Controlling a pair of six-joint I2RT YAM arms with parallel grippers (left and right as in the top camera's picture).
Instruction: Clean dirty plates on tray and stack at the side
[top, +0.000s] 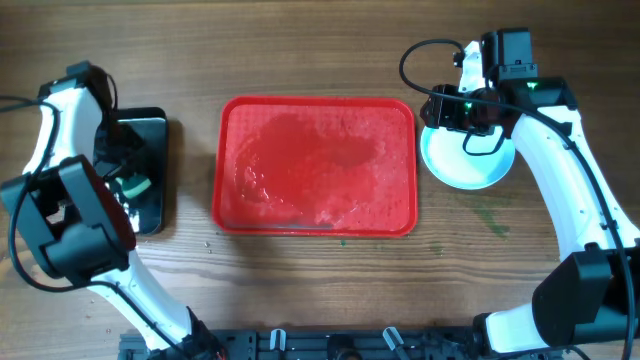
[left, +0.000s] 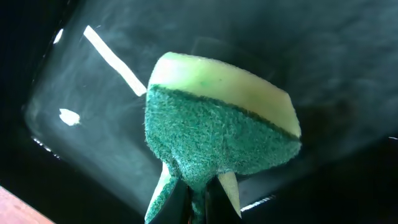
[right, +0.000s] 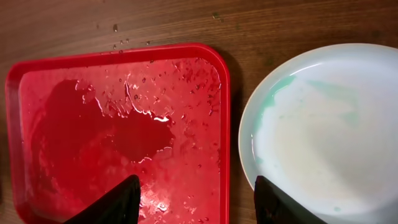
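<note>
One smeared plate (right: 323, 130), wet tray (right: 93, 143), gripped sponge (left: 217, 130)

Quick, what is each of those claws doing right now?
Left gripper: closed on the green-and-yellow scrubbing sponge.
Right gripper: open, holding nothing, above the rim of the red rectangular plastic tray.

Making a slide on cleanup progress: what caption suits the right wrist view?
Open right claw above the wet red tray, a teal-smeared pale plate beside it on the table.
</note>
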